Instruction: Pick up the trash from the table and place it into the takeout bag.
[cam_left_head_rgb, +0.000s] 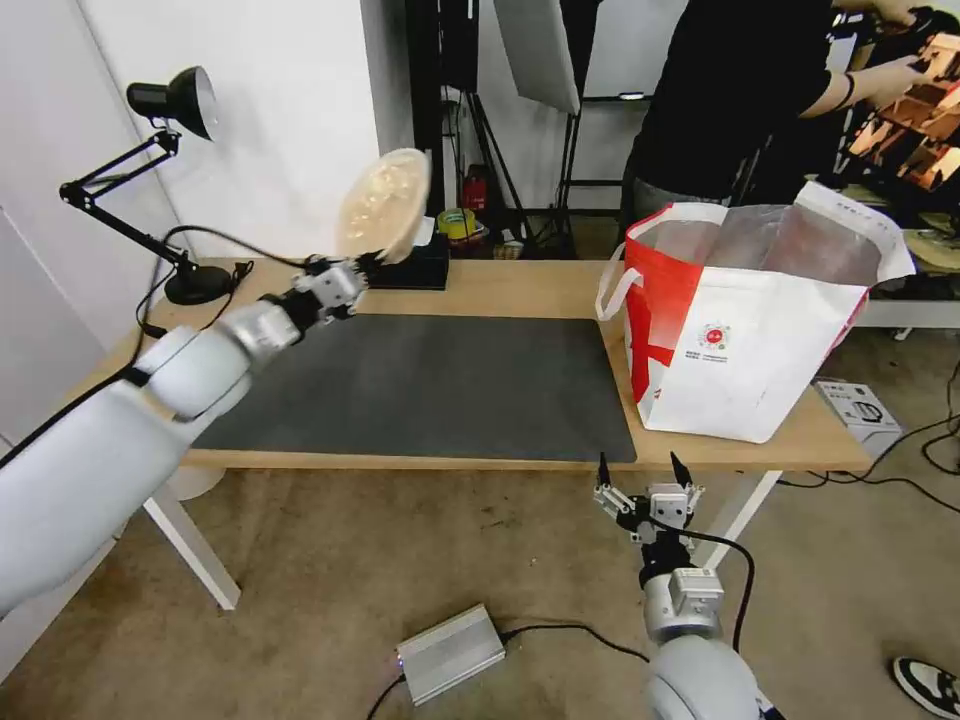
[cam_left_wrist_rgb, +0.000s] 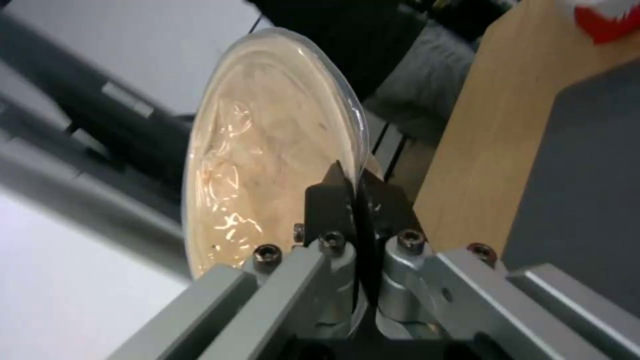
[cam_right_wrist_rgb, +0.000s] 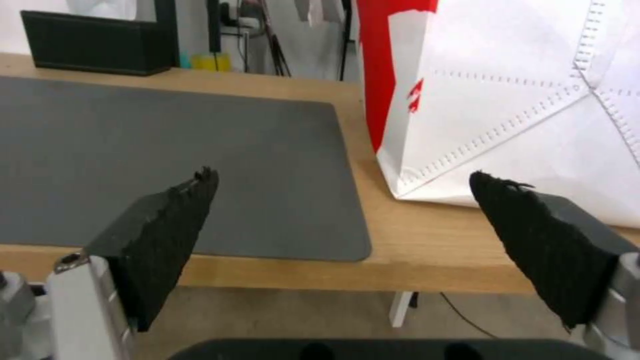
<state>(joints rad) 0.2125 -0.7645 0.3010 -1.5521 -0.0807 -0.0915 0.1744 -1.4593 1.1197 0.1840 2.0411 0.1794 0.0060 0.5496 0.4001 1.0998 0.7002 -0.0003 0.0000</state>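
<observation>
Left tool (cam_left_head_rgb: 372, 262): clamped on the rim of the beige bowl (cam_left_head_rgb: 383, 206), raised above the desk's far left part, just in front of the black box (cam_left_head_rgb: 415, 265).
Grip: in the left wrist view the two dark fingers (cam_left_wrist_rgb: 330, 200) pinch the bowl's (cam_left_wrist_rgb: 267, 155) thin edge between them, the left tool (cam_left_wrist_rgb: 357, 192) biting only at the rim.
Bowl: tilted up on edge, its hollow side facing the robot, clear of the desk surface.
Right tool (cam_left_head_rgb: 640, 470): spread wide and holding nothing, held level just above desk height, in front of the desk's near edge, near the bag's front corner; its pads (cam_right_wrist_rgb: 173, 235) stand well apart around the right tool's (cam_right_wrist_rgb: 343, 180) gap.
Mat (cam_left_head_rgb: 420, 385): dark grey, bare across its whole face, its right edge stopping short of the bag.
Bag (cam_left_head_rgb: 745, 320): white and red, upright at the desk's right end, mouth open upward, foil lining showing.
Desk (cam_left_head_rgb: 520, 285): strips of bare wood run along the far edge and between mat and bag.
Lamp (cam_left_head_rgb: 165, 160): black, at the far left corner, beside the raised arm.
</observation>
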